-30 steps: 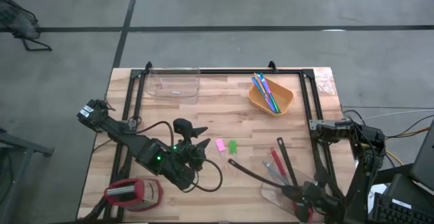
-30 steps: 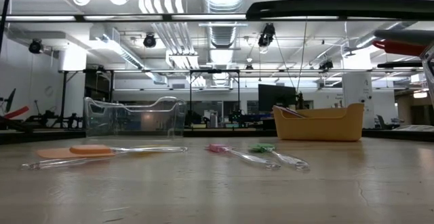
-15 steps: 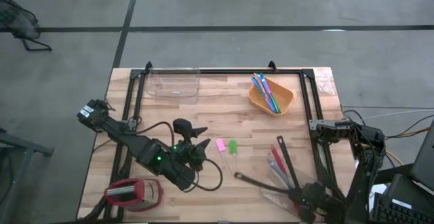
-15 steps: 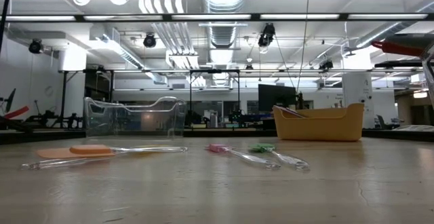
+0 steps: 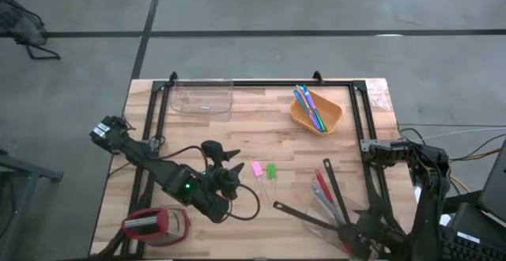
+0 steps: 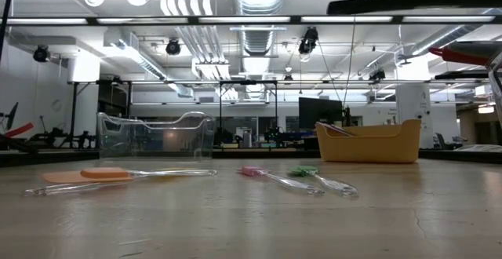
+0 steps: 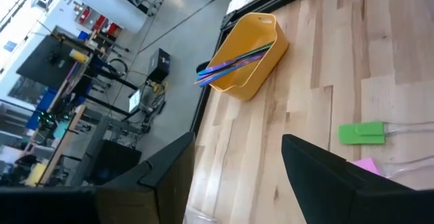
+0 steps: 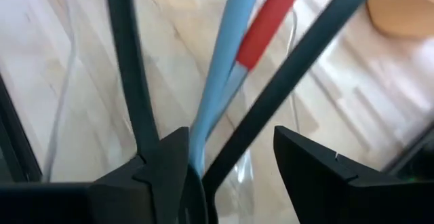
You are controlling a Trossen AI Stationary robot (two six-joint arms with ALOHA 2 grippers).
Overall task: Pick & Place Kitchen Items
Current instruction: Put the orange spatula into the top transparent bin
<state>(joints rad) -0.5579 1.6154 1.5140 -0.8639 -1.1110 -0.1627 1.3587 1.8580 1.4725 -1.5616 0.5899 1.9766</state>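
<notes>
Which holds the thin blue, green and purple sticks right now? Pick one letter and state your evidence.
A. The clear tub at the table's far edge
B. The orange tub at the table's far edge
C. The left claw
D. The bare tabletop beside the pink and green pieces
B. In the high view the thin sticks lie inside the orange tub, while the clear tub shows none in it.

Pink piece (image 6: pixel 252 171) and green piece (image 6: pixel 303 171) before orange tub (image 6: pixel 369 142)

The long black spoon (image 5: pixel 304 216) is swinging toward the table's near edge. The right gripper (image 5: pixel 353 237) is opening beside it, rising.
</notes>
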